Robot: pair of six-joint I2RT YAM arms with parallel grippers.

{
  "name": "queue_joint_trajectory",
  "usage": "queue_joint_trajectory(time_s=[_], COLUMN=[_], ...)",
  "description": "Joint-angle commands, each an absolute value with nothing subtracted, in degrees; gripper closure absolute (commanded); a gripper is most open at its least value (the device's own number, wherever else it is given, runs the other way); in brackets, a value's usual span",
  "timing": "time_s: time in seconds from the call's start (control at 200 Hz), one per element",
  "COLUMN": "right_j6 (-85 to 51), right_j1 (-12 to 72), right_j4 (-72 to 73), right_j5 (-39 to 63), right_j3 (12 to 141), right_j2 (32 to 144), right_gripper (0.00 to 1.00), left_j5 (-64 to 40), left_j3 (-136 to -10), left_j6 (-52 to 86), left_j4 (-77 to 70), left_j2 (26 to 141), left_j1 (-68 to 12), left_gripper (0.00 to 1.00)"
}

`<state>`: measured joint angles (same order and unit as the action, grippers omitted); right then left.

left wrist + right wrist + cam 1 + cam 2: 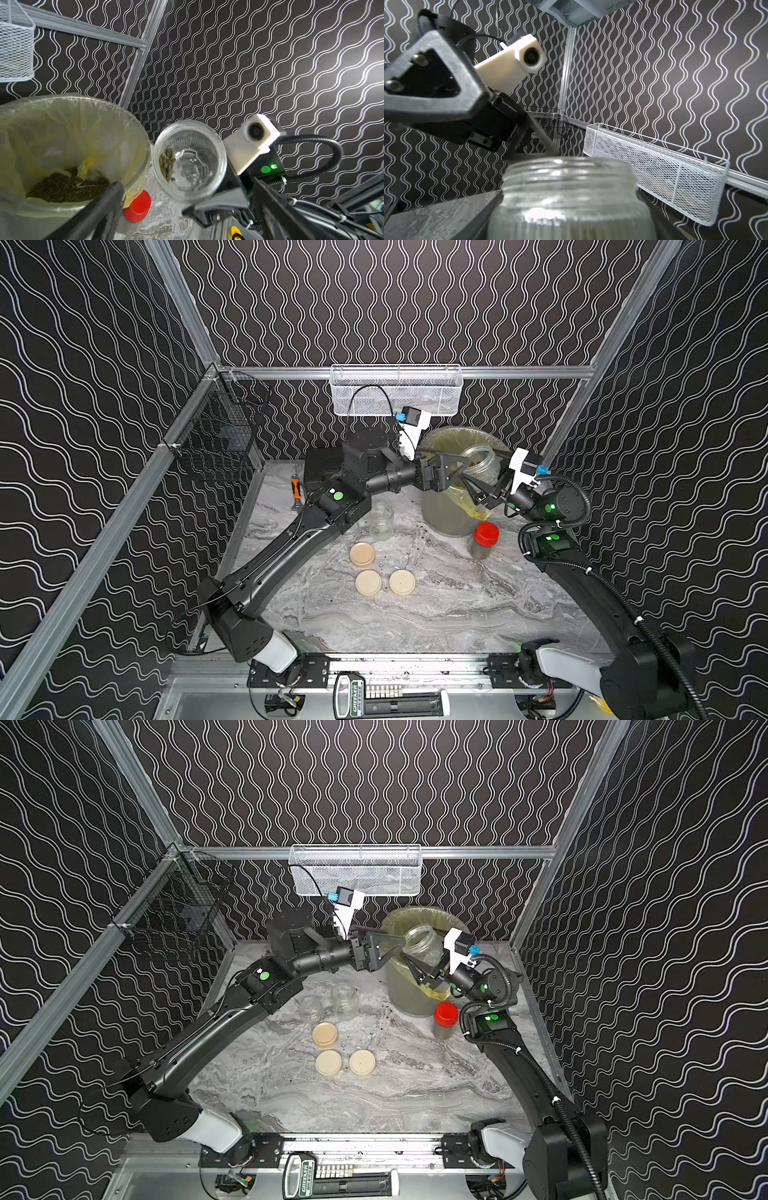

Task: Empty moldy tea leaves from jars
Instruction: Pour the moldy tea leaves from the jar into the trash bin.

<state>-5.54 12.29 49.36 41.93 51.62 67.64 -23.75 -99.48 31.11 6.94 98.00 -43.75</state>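
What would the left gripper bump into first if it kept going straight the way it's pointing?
Most likely the glass jar that the right gripper holds near the lined bucket. Its open mouth faces the open left gripper. How far apart they are is hard to judge.

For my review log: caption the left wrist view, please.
Right gripper holds a lidless jar, tea leaves clinging inside, near the bag-lined bucket.

Black arms (282,556) bear white cameras (415,427), green lights (338,495).

Jar (571,199) btm cut off at pic edge.
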Motion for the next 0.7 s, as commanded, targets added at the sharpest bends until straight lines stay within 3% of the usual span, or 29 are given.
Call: queue_joint_trajectory(time_s=[0.0, 0.505, 0.696], right_j6=[-5.4, 1.9, 7.3], right_j1=[12.5, 15.4, 17.5], right_j4=[54.7, 48.0, 43.3], right_j5=[45.5, 47.6, 46.3], right_j3=[51.6, 51.5, 52.2], right_j2=[66.9, 65.7, 65.3], right_gripper=[1.0, 0.99, 0.95], left_j5=[-22.2, -20.7, -21.3], left_j3=[-101.0, -105.1, -106.8], left_j6=[28.3, 26.0, 25.3], left_j4=[9.3, 14.1, 17.4], left_j2=[99.0, 102.7, 103.9], left_j1=[-45.0, -48.5, -48.7], left_gripper=[0.01, 0.01, 0.13])
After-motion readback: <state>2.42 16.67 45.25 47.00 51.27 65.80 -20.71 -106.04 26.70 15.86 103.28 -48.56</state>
